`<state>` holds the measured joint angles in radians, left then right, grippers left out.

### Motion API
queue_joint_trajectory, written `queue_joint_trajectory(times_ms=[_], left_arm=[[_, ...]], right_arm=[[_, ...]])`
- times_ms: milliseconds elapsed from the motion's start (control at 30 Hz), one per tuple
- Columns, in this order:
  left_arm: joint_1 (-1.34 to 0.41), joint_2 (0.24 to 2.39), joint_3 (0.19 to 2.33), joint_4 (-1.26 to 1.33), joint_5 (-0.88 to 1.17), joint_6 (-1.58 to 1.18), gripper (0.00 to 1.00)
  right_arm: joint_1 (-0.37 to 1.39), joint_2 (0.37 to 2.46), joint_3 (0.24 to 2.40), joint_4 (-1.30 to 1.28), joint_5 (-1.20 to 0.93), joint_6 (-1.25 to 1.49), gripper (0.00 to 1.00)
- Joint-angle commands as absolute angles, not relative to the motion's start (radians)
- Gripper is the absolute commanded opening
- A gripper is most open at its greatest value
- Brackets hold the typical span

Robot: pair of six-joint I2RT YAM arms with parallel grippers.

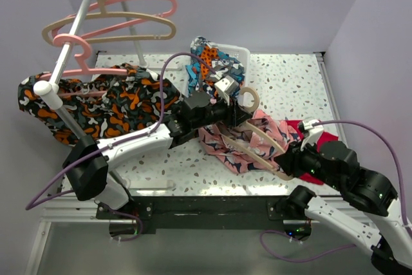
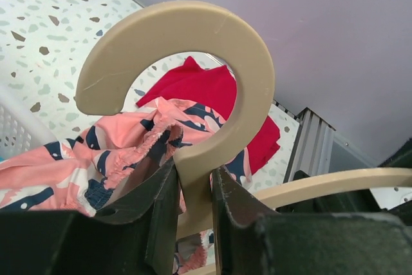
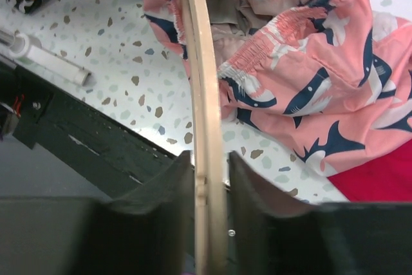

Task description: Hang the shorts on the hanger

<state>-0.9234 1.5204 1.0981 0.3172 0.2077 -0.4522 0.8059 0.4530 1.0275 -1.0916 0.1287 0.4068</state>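
Two arms meet on the beige hanger (image 2: 193, 27), which is held slanted over the middle of the speckled table (image 1: 290, 82). The left gripper (image 2: 192, 185) is clamped on the hanger's neck just below the rounded hook, its dark fingers (image 2: 161, 204) pressed against both sides. The right gripper (image 3: 209, 172) straddles the thin lower end of one shoulder near the table's front edge. Its fingers sit very close on either side, but they do not pinch the bar. The salmon-pink shorts (image 3: 322, 62), printed in navy and white, lie crumpled on the table between the two grippers. Their gathered elastic waistband is bunched well below the shoulder bar, which crosses over part of the fabric. A plain red cloth (image 2: 206, 88) lies on the table just beyond the shorts, touching them. A black, orange and white garment (image 1: 109, 104) hangs at the left, below a white rail (image 1: 67, 49) carrying pink hangers (image 1: 129, 14), and a white basket (image 1: 222, 53) of clothes stands at the back.
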Motion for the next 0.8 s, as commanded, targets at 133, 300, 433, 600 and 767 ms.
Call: queue_joint_trajectory(times_ms=[133,300,433,600,767], left_arm=[[-0.927,1.477,1.080,0.341,0.160,-0.380,0.00],[-0.927,1.457,1.057,0.351,0.153,-0.362,0.00],[-0.927,1.440,1.034,0.371,0.159,-0.356,0.00],[-0.931,1.425,1.014,0.405,0.199,-0.344,0.00],[-0.937,1.401,0.994,0.414,0.224,-0.319,0.00]], right_arm=[[0.805,0.520,1.176,-1.198,0.424,0.506,0.67],[0.807,0.616,1.259,-1.270,0.645,0.615,0.71],[0.805,0.722,1.238,-1.168,0.635,0.617,0.70],[0.799,0.882,1.216,-1.010,0.549,0.563,0.70],[0.622,0.948,1.162,-0.845,0.294,0.499,0.66]])
